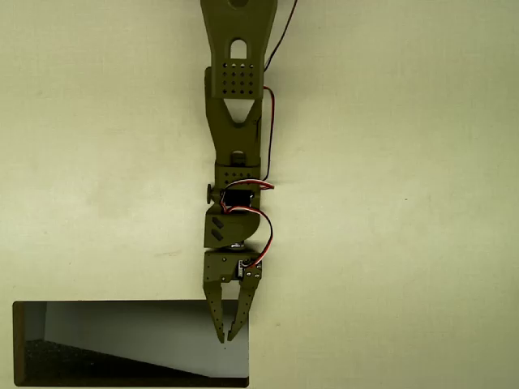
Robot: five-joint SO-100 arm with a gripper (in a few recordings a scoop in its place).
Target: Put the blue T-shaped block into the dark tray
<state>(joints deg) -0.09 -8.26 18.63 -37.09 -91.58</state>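
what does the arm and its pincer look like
The arm is olive green plastic in flat segments with cut-out slots and grids of small holes. Red, black and white cables loop along its side. The pincer has two slim, tapering olive fingers.

Even, fairly bright light (slightly soft focus) leaves barely any shadows or glare on the pale table [405,203].

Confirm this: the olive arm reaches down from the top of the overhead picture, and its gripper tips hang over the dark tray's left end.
Not quite. In the overhead view the gripper tips hang over the right end of the dark tray, near its right rim, not the left. The rest holds: the olive arm reaches down from the top of the picture.
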